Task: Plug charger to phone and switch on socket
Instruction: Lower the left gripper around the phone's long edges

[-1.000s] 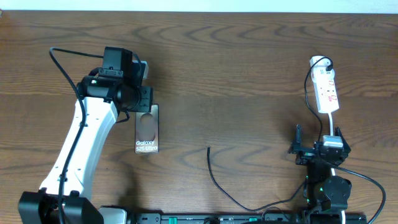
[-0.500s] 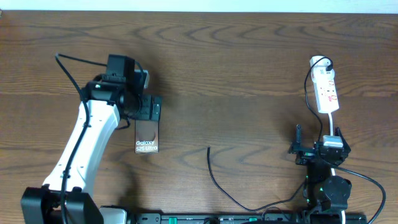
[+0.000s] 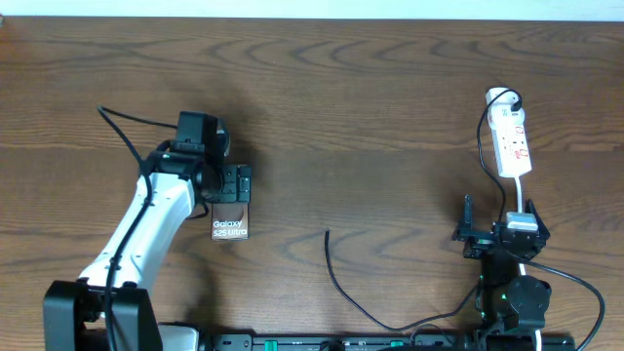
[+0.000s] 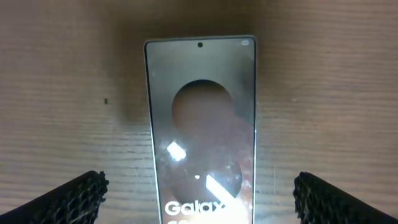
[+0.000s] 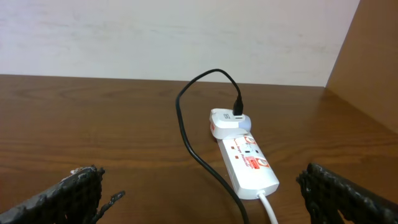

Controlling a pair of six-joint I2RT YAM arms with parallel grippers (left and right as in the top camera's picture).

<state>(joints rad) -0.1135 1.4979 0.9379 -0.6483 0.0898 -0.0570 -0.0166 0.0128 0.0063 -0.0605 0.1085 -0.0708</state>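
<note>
You have a broad bare stretch of table (image 3: 390, 107) across the middle and top of the overhead frame. Left of centre, the left gripper (image 3: 234, 183) covers the top end of the phone (image 3: 231, 226), fingers spread wide of both long edges (bare wood shows on each side in the wrist view). The charger (image 3: 336, 283) curls across lower centre. At upper right, the socket (image 3: 513, 144) and its white cord (image 3: 521, 190) block the way.

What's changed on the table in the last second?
The left gripper slid back toward its own base and now hangs open over the top half of the phone, gripping nothing. The phone, the black cable, the power strip and the right gripper stayed put.
</note>
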